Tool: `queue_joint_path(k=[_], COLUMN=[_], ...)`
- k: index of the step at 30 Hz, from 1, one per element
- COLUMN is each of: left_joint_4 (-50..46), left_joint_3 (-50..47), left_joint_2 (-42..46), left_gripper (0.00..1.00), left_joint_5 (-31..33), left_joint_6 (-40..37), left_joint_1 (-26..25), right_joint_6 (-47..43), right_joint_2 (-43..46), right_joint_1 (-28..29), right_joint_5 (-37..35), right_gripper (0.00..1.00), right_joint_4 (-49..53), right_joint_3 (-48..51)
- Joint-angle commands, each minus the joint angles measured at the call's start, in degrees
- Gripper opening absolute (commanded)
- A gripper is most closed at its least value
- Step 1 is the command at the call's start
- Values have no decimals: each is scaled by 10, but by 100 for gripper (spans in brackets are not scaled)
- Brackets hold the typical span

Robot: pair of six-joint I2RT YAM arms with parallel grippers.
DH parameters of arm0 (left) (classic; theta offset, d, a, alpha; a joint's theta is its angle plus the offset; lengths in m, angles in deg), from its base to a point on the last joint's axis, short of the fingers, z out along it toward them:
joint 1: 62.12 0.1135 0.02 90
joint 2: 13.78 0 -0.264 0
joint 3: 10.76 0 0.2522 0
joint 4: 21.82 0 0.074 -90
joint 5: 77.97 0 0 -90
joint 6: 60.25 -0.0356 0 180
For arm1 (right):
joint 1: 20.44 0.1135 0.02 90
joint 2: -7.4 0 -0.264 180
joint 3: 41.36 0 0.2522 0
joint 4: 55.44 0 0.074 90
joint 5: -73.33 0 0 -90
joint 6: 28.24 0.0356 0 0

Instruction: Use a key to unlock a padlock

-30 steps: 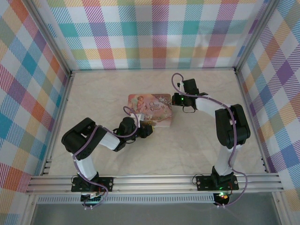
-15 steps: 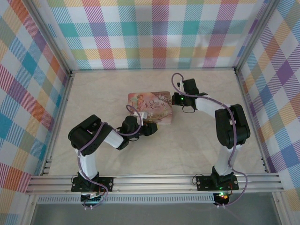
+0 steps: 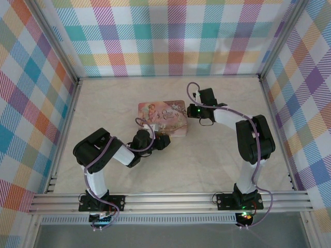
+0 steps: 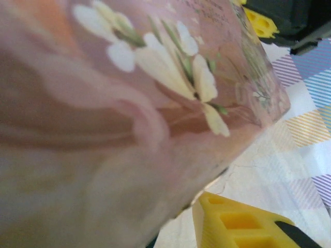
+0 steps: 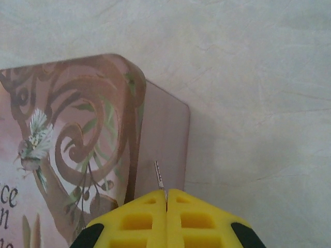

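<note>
While right fingers (image 5: 139, 217) pinch one key (image 5: 159, 176), left fingers (image 4: 232, 225) straddle one tin (image 4: 129, 103), grip unclear.

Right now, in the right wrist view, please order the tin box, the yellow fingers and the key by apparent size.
1. tin box
2. fingers, though camera nearness enlarges them
3. key, a thin sliver

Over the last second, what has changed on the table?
The pink illustrated rectangular tin box slid slightly left and away, with the jaws of the left arm at its near edge. The jaws of the right arm shifted a little left, staying shut on the thin dark metal key. Nothing else on the pale tabletop moved.
</note>
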Motion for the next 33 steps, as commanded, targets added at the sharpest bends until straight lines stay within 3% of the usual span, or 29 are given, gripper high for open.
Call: queue_joint_path(k=[1, 18, 33], left_joint_4=[-40, -81, -191], left_joint_3=[-24, -19, -4], left_joint_2=[11, 28, 39], left_gripper=[32, 6, 6], left_joint_5=[36, 25, -42], left_joint_6=[19, -10, -52], left_joint_1=[8, 22, 28], right_joint_6=[5, 10, -20], right_joint_2=[-6, -2, -54], right_joint_1=[3, 13, 13], right_joint_5=[14, 15, 50], right_gripper=[0, 0, 0], right_joint_4=[-1, -6, 14], right_joint_3=[8, 13, -55])
